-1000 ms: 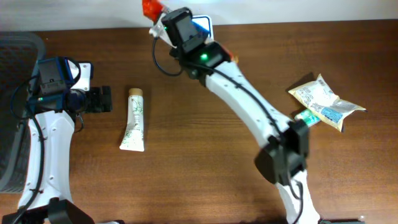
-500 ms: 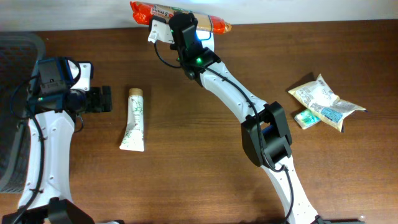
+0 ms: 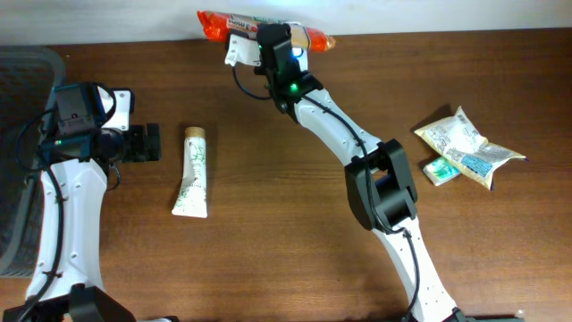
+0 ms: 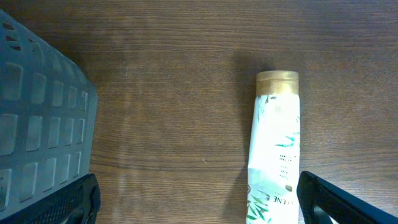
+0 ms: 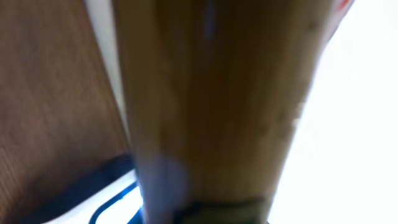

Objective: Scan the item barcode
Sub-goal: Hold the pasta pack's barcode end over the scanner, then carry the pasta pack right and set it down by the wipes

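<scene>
Right claw (image 3: 268,38): clenched on a long orange-red snack packet (image 3: 214,21), gripping it near the middle of its length.
Snack packet: held at the desk's 12 o'clock edge and lying crosswise, its red end toward 9 o'clock and its orange end toward 3 o'clock. In the right wrist view it is a blurred tan surface (image 5: 205,93) that fills most of the frame.
Blue-edged white device (image 3: 299,45): just under the packet at 12 o'clock, mostly hidden by the right arm. What kind of device it is, I cannot tell.
Left claw (image 3: 150,143): released, jaws wide, nothing between them. It sits at the desk's 9 o'clock side and points toward 3 o'clock.
Cosmetic tube (image 3: 192,172): flat on the desk (image 3: 268,224), gold cap toward 12 o'clock. It lies just to the 3 o'clock side of the left claw, not touching it.
Grey basket (image 3: 18,107): at the far 9 o'clock edge, behind the left arm.
Crinkled pouch (image 3: 465,143): at 3 o'clock, well apart from both claws.
Small green-and-white box (image 3: 438,170): tucked against the pouch's 7 o'clock corner.
</scene>
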Robot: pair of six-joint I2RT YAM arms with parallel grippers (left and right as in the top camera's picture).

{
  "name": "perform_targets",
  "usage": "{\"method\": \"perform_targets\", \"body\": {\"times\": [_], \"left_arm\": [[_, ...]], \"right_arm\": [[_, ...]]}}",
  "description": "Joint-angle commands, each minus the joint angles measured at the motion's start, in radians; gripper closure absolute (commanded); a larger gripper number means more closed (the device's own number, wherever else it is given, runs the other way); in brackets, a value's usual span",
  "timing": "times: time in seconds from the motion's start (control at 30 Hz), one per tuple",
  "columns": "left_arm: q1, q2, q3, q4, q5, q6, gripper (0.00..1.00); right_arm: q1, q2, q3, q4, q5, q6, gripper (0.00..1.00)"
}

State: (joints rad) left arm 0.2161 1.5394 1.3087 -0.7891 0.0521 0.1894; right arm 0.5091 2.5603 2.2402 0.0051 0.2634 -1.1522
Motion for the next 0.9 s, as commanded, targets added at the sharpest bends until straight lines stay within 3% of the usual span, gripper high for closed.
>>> {"method": "perform_targets", "body": {"times": [0.0,0.33,0.47,0.53,0.6,0.73,0.8,0.87], "left_arm": [[0.002,0.0,0.003,0.002,0.007,-0.006,0.01],[0.002,0.0,0.003,0.002,0.007,-0.006,0.01],[0.003,0.0,0.003,0.002,0.007,-0.006,0.01],[0.002,0.0,0.003,0.002,0.007,-0.006,0.01],[0.003,0.0,0.003,0.002,0.007,-0.006,0.01],[0.003,0.0,0.003,0.002,0.007,-0.006,0.01],[0.003,0.0,0.003,0.002,0.007,-0.006,0.01],[0.002,0.0,0.003,0.002,0.007,-0.006,0.01]], "right_arm": [[0.001,-0.035,0.042,0.055,-0.01,0.003,0.96],[0.002,-0.035,0.042,0.052,-0.024,0.005,0.96],[0.001,-0.113,0.042,0.024,-0.021,0.148,0.96],[-0.001,-0.241,0.043,-0.132,0.01,0.285,0.96],[-0.002,-0.395,0.043,-0.403,0.04,0.489,0.96],[-0.095,-0.636,0.043,-1.019,0.027,1.122,0.96],[-0.177,-0.638,0.042,-1.233,-0.085,1.233,0.96],[-0.286,-0.591,0.014,-1.379,-0.28,1.239,0.96]]}}
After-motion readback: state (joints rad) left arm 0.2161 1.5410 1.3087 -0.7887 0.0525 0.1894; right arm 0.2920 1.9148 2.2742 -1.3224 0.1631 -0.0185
